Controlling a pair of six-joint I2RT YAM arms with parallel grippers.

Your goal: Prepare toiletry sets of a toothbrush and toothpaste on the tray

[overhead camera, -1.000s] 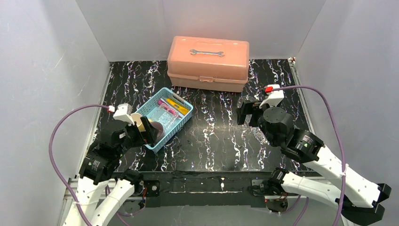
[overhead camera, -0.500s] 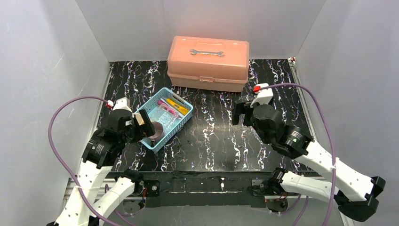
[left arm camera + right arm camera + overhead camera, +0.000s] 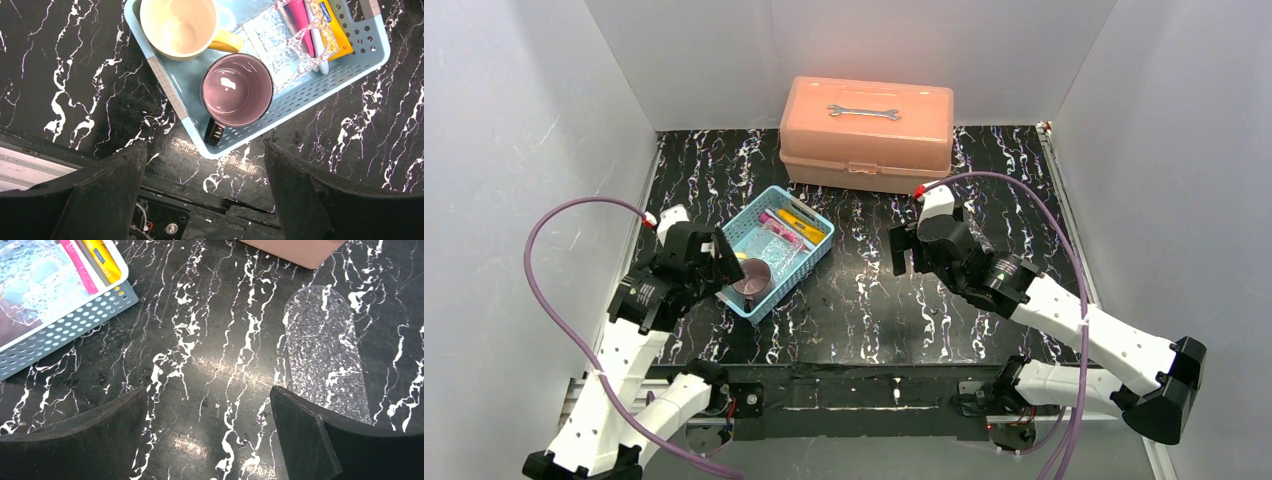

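A magenta tube (image 3: 300, 15), a yellow tube (image 3: 335, 25) and a thin pale toothbrush (image 3: 320, 62) lie in the far end of a light-blue basket (image 3: 165, 85), among a clear glittery compartmented tray (image 3: 272, 45). A purple mug (image 3: 237, 90) and a yellow mug (image 3: 177, 25) stand in the basket's near end. My left gripper (image 3: 205, 146) is open and empty above the basket's near corner (image 3: 724, 262). My right gripper (image 3: 208, 390) is open and empty over bare table right of the basket (image 3: 900, 252). The tubes also show in the right wrist view (image 3: 77, 267).
A second clear glittery flat piece with a rounded end (image 3: 322, 352) lies on the table beside my right fingers. A salmon-pink toolbox (image 3: 867, 135) with a wrench (image 3: 862, 111) on its lid stands at the back. White walls close in three sides.
My right gripper has swung left and forward toward the table's middle. My left gripper has shifted a little back and left, uncovering the purple mug. Both stay open.
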